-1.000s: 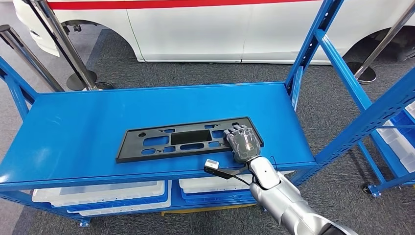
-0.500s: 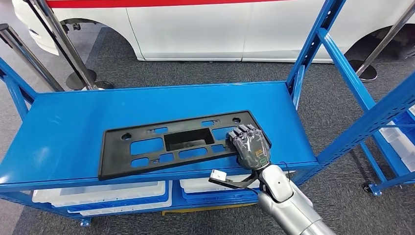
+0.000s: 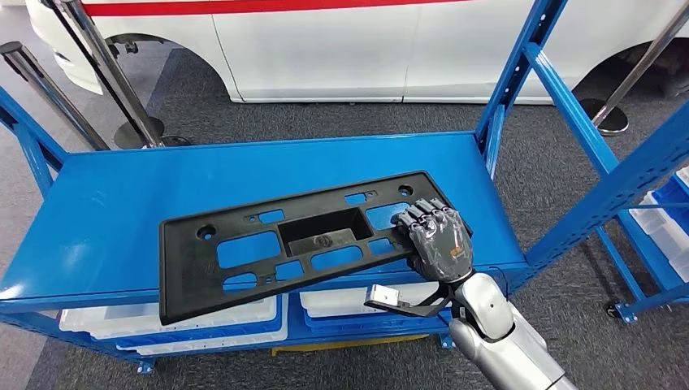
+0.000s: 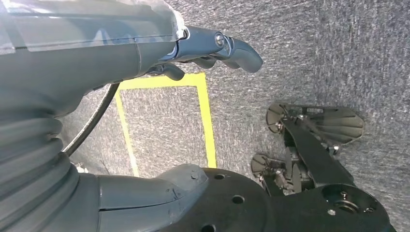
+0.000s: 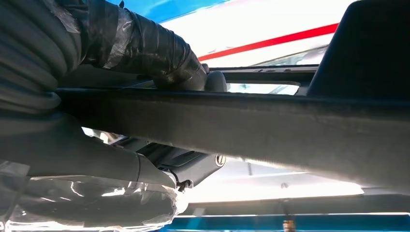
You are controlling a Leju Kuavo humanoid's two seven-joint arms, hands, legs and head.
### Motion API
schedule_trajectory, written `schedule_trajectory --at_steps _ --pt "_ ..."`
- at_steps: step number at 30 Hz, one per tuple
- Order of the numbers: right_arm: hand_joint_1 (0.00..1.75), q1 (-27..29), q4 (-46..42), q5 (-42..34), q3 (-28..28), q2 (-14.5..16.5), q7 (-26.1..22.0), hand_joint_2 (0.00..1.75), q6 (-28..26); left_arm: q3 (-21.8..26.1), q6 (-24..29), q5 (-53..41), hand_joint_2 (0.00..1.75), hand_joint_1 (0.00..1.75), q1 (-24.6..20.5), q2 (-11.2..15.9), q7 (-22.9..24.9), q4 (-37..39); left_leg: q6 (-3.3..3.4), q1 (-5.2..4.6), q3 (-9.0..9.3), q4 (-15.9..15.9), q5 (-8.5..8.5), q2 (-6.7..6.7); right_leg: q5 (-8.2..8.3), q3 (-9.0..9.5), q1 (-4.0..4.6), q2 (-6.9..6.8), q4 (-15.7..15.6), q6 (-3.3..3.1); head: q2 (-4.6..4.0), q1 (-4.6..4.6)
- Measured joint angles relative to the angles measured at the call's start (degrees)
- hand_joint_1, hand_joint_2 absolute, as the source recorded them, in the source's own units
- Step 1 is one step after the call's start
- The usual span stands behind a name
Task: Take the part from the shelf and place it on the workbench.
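Head view: the black plastic part (image 3: 301,248), a long flat plate with rectangular cut-outs, is sitting across the middle of the frame, over the top deck of the blue shelf (image 3: 106,211). Its left end is reaching past the shelf's front edge, overhanging the white bins (image 3: 195,321) on the level below; its right end is lying toward centre right.

The right hand (image 3: 437,242) is coming in from lower right on a silver arm and gripping the part's right end. Dark fingers (image 3: 426,215) are lying side by side, curled over the plate's top face. In the right wrist view the part (image 5: 251,128) is running as a dark band across mid-frame, with the fingers (image 5: 159,58) wrapped over one face and the thumb (image 5: 193,166) pressing against the opposite face, so the plate is being pinched between them.

Left wrist view: the left hand (image 4: 145,48) is occupying the upper left of the frame, hanging over grey carpet with a yellow taped outline (image 4: 205,121) at centre. Fingers (image 4: 237,48) are curling loosely, slightly apart, holding nothing.

A white vehicle with a red stripe (image 3: 325,49) is standing along the top of the head frame, behind the shelf. Grey carpet is showing around it.
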Motion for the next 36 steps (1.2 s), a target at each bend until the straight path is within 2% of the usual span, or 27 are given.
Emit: schedule_trajectory --at_steps 2,4,5,7,8,9,10,11,12,14,16,18,19,20,21,23,24,25,26,27,28,30,31,33,34,35,36 --pt "1.75 0.20 -0.49 -0.26 -0.34 -0.26 -0.02 1.75 0.12 0.13 0.00 -0.01 1.75 0.00 0.04 0.01 0.01 0.01 -0.91 -0.03 -0.25 -0.14 0.59 -0.06 0.45 -0.44 0.14 0.02 -0.15 -0.53 0.00 -0.01" --pt "1.75 0.32 -0.86 -0.34 -0.61 -0.47 -0.07 1.75 0.15 0.39 0.00 -0.01 1.75 0.00 0.08 0.03 0.02 0.02 -1.63 0.11 -0.83 0.69 -0.59 -0.02 1.26 -1.06 -0.06 -0.20 -0.41 -1.48 0.01 -0.02" --pt "1.75 0.40 -1.03 -0.36 -0.68 -0.55 -0.10 1.75 0.15 0.52 0.00 -0.02 1.75 0.00 0.06 0.03 0.03 0.02 -1.89 0.18 -1.52 2.42 -2.41 0.02 1.75 -1.51 -0.17 -0.32 -0.56 -1.97 0.01 -0.04" --pt "1.75 0.63 -1.35 -0.41 -0.75 -0.69 -0.16 1.75 0.15 0.71 0.01 -0.06 1.75 0.00 0.02 0.04 0.12 0.02 -2.27 0.36 -3.75 9.29 -7.59 0.10 2.66 -2.75 -0.05 -0.48 -0.53 -2.54 0.01 -0.07" --pt "1.75 0.79 -1.45 -0.44 -0.76 -0.78 -0.18 1.75 0.14 0.76 0.01 -0.08 1.75 0.00 0.01 0.04 0.18 0.02 -2.42 0.39 -4.74 13.05 -9.50 0.11 3.09 -3.44 0.04 -0.55 -0.44 -2.61 0.01 -0.07" --pt "1.75 0.96 -1.53 -0.45 -0.77 -0.86 -0.19 1.75 0.14 0.80 0.02 -0.10 1.75 0.00 0.03 0.04 0.24 0.02 -2.51 0.40 -5.09 15.62 -10.30 0.11 3.50 -4.12 0.12 -0.63 -0.31 -2.61 0.01 -0.07" --pt "1.75 1.11 -1.57 -0.45 -0.78 -0.94 -0.19 1.75 0.14 0.81 0.03 -0.10 1.75 0.00 0.02 0.04 0.28 0.02 -2.51 0.40 -4.40 16.10 -9.86 0.11 3.86 -4.77 0.17 -0.69 -0.13 -2.56 0.01 -0.07" --pt "1.75 1.23 -1.64 -0.46 -0.79 -1.03 -0.21 1.75 0.13 0.83 0.04 -0.10 1.75 0.00 0.00 0.05 0.32 0.02 -2.42 0.40 -2.59 14.25 -8.49 0.11 4.16 -5.35 0.18 -0.73 0.09 -2.48 0.01 -0.07" --pt "1.75 1.34 -1.82 -0.50 -0.82 -1.14 -0.24 1.75 0.11 0.84 0.04 -0.10 1.75 0.00 -0.03 0.05 0.35 0.02 -2.20 0.39 0.17 10.54 -6.93 0.11 4.41 -5.84 0.19 -0.75 0.33 -2.34 0.01 -0.07" --pt "1.75 1.49 -2.40 -0.63 -0.94 -1.37 -0.32 1.75 0.10 0.86 0.08 -0.09 1.75 0.00 -0.14 0.10 0.45 0.02 -1.67 0.17 5.56 2.39 -5.80 0.09 4.96 -6.53 0.30 -0.77 0.65 -1.85 0.01 -0.07" --pt "1.75 1.57 -2.89 -0.75 -1.03 -1.55 -0.36 1.75 0.10 0.90 0.13 -0.08 1.75 0.00 -0.17 0.13 0.53 0.02 -1.26 -0.13 7.52 -1.21 -6.02 0.03 5.77 -6.76 0.32 -0.80 0.52 -1.16 0.01 -0.06" --pt "1.75 1.64 -3.17 -0.82 -1.06 -1.78 -0.39 1.75 0.10 0.92 0.13 -0.08 1.75 0.00 -0.18 0.12 0.60 0.03 -0.68 -0.07 7.10 -1.76 -5.06 0.14 6.33 -6.86 0.23 -0.73 0.27 -0.45 0.01 -0.05" --pt "1.75 1.67 -3.27 -0.85 -1.08 -1.93 -0.46 1.75 0.10 0.92 0.13 -0.08 1.75 0.00 -0.24 0.11 0.64 0.04 -0.18 0.07 6.78 -2.06 -4.44 0.27 5.55 -7.16 0.23 -0.62 0.73 -0.20 0.01 -0.04" --pt "1.75 1.71 -3.35 -0.87 -1.10 -2.09 -0.54 1.75 0.10 0.93 0.13 -0.08 1.75 0.00 -0.29 0.10 0.67 0.05 0.32 0.21 6.29 -2.34 -3.74 0.42 3.81 -7.70 0.24 -0.49 2.07 -0.02 0.01 -0.02" --pt "1.75 1.75 -3.40 -0.89 -1.12 -2.24 -0.62 1.75 0.10 0.93 0.13 -0.08 1.75 0.00 -0.31 0.09 0.69 0.07 0.73 0.32 5.71 -2.49 -3.06 0.57 1.19 -8.52 0.19 -0.38 4.57 0.09 0.00 -0.01" --pt "1.75 1.92 -3.45 -0.97 -1.15 -2.38 -0.69 1.75 0.11 0.95 0.12 -0.08 1.75 0.00 -0.33 0.10 0.69 0.07 1.07 0.16 4.16 -2.38 -1.99 0.64 -3.69 -10.31 0.13 -0.31 11.40 0.33 0.00 0.00" --pt "1.75 2.04 -3.45 -1.04 -1.17 -2.48 -0.69 1.75 0.14 0.95 0.11 -0.08 1.75 0.00 -0.32 0.10 0.72 0.07 1.06 0.09 3.34 -2.23 -1.48 0.65 -4.60 -10.69 0.10 -0.31 14.18 0.46 0.00 0.00" --pt "1.75 2.18 -3.47 -1.12 -1.20 -2.59 -0.69 1.75 0.17 0.95 0.11 -0.08 1.75 0.00 -0.33 0.09 0.75 0.07 0.99 0.04 2.50 -1.99 -1.02 0.65 -4.18 -10.30 0.08 -0.30 15.39 0.53 0.01 -0.01" --pt "1.75 2.29 -3.53 -1.20 -1.23 -2.73 -0.69 1.75 0.20 0.95 0.11 -0.08 1.75 0.00 -0.33 0.09 0.79 0.07 0.88 0.03 1.65 -1.65 -0.63 0.64 -2.77 -8.93 0.07 -0.30 14.62 0.53 0.01 -0.01" --pt "1.75 2.37 -3.67 -1.25 -1.31 -2.86 -0.70 1.75 0.23 0.95 0.11 -0.08 1.75 0.00 -0.33 0.09 0.83 0.07 0.74 0.03 0.83 -1.21 -0.31 0.63 -1.09 -6.56 0.05 -0.30 11.91 0.43 0.01 -0.01" --pt "1.75 2.41 -3.87 -1.27 -1.42 -3.00 -0.70 1.75 0.25 0.95 0.11 -0.08 1.75 0.00 -0.33 0.09 0.86 0.07 0.55 0.03 0.11 -0.77 -0.02 0.62 -0.40 -3.82 0.04 -0.27 8.04 0.22 0.01 -0.01" --pt "1.75 2.61 -4.44 -1.33 -1.78 -3.28 -0.71 1.75 0.26 0.95 0.11 -0.08 1.75 0.00 -0.32 0.09 0.91 0.07 0.03 -0.10 -0.80 -0.10 0.57 0.56 -0.65 0.38 0.28 -0.15 1.39 -0.31 0.01 -0.03" --pt "1.75 2.76 -4.73 -1.39 -1.95 -3.48 -0.71 1.75 0.26 0.96 0.11 -0.08 1.75 0.00 -0.30 0.09 0.94 0.07 -0.28 -0.15 -1.00 -0.03 0.96 0.53 -1.18 1.09 0.46 -0.10 -0.09 -0.57 0.01 -0.03" --pt "1.75 3.31 -5.26 -1.56 -2.22 -3.90 -0.71 1.75 0.29 1.05 0.14 -0.04 1.75 0.00 -0.19 0.11 0.97 0.07 -1.00 -0.17 -1.25 -0.19 1.76 0.38 -0.44 0.75 0.53 -0.16 -0.52 -1.30 0.00 0.00" --pt "1.75 3.59 -5.54 -1.65 -2.32 -4.09 -0.71 1.75 0.39 1.13 0.16 0.01 1.75 0.00 -0.13 0.13 0.98 0.08 -1.32 -0.12 -1.61 0.03 1.34 0.30 0.10 0.30 0.42 -0.30 -0.66 -1.79 0.00 0.01" --pt "1.75 3.98 -5.88 -1.79 -2.45 -4.33 -0.71 1.75 0.62 1.21 0.18 0.09 1.75 0.00 -0.09 0.15 0.99 0.08 -1.62 -0.07 -2.16 1.02 -0.17 0.23 0.81 -0.35 0.28 -0.44 -0.79 -2.37 0.00 -0.01" --pt "1.75 4.46 -6.23 -1.97 -2.66 -4.61 -0.70 1.75 0.92 1.28 0.20 0.18 1.75 0.00 -0.08 0.16 1.00 0.09 -1.89 0.02 -2.85 3.00 -2.66 0.19 1.55 -1.11 0.12 -0.60 -0.92 -2.81 0.00 -0.02"
